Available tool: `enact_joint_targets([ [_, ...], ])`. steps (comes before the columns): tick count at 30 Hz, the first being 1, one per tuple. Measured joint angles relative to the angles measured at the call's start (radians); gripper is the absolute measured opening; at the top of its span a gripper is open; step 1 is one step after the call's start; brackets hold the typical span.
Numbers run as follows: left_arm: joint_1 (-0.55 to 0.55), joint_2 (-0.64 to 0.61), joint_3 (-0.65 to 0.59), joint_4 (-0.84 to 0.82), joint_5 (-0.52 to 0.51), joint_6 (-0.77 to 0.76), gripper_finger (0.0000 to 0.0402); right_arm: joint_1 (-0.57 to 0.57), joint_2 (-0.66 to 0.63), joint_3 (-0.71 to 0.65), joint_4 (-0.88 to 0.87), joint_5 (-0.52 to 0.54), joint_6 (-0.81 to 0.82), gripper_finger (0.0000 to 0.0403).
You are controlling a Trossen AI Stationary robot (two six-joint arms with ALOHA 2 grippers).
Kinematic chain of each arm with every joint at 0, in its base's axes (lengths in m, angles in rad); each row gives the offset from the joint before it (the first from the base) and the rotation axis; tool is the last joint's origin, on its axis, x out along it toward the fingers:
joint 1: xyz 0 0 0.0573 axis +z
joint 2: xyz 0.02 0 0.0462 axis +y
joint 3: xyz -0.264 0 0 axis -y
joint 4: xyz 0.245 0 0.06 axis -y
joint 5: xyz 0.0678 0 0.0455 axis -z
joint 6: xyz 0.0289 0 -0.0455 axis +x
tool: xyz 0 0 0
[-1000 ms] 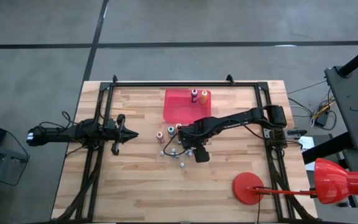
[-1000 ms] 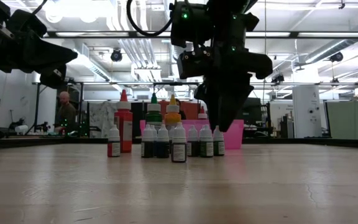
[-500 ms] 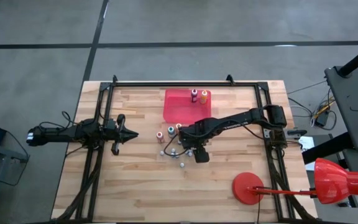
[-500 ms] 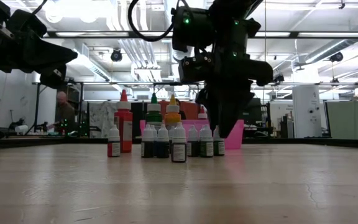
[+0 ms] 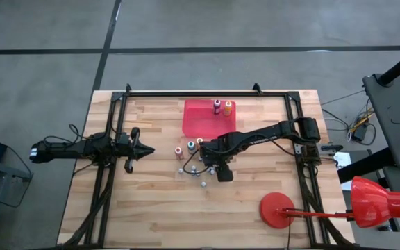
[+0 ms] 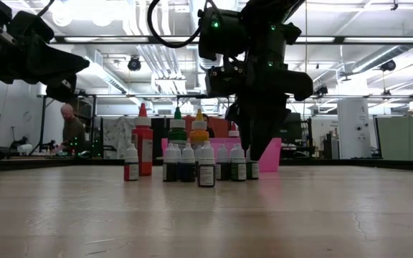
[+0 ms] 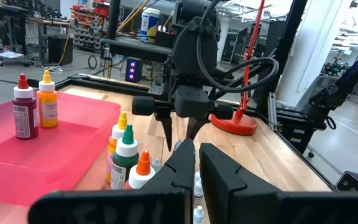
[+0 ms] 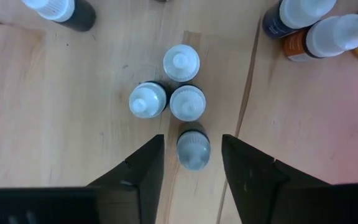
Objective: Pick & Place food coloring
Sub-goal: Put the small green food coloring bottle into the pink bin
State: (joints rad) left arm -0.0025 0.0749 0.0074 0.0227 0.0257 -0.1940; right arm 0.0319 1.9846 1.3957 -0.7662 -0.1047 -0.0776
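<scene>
Food-coloring bottles (image 6: 192, 163), tiny with pale caps and dark, red or teal bodies, stand clustered mid-bench on the pale wooden bench (image 5: 151, 208), just short of the flat red plastic tray (image 5: 203, 118), where a dark-red and an orange bottle (image 5: 222, 107) already stand.

On your left, the left claw (image 5: 146, 148) waits well apart from the cluster, its fingers pressed together, exactly as a second ago.

On your right, the right claw (image 8: 193, 155) hangs straight over the cluster. Over the last second it has eased lower and its fingers have begun to narrow. They are still spread, one on each side of a small grey-capped bottle (image 8: 193, 149), not yet touching it. I judge the grasp is starting. Three neighbours (image 8: 181, 87) stand just beside it, so watch that the closing fingers don't knock them.
</scene>
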Motion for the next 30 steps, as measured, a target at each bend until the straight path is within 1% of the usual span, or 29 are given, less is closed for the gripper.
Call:
enact_joint_targets([
  [13, 0.0, 0.0, 0.0, 0.0, 0.0, 0.0, 0.0, -0.002, -0.001, -0.005, 0.003, 0.0, 0.0, 0.0057],
  [16, 0.0, 0.0, 0.0, 0.0, 0.0, 0.0, 0.0, -0.002, -0.008, -0.005, 0.002, 0.0, 0.0, 0.0052],
  [21, 0.0, 0.0, 0.0, 0.0, 0.0, 0.0, 0.0, -0.007, -0.042, 0.01, -0.025, 0.0, 0.0, 0.0057],
  [30, 0.0, 0.0, 0.0, 0.0, 0.0, 0.0, 0.0, -0.04, -0.155, 0.052, -0.124, 0.001, 0.021, 0.0057],
])
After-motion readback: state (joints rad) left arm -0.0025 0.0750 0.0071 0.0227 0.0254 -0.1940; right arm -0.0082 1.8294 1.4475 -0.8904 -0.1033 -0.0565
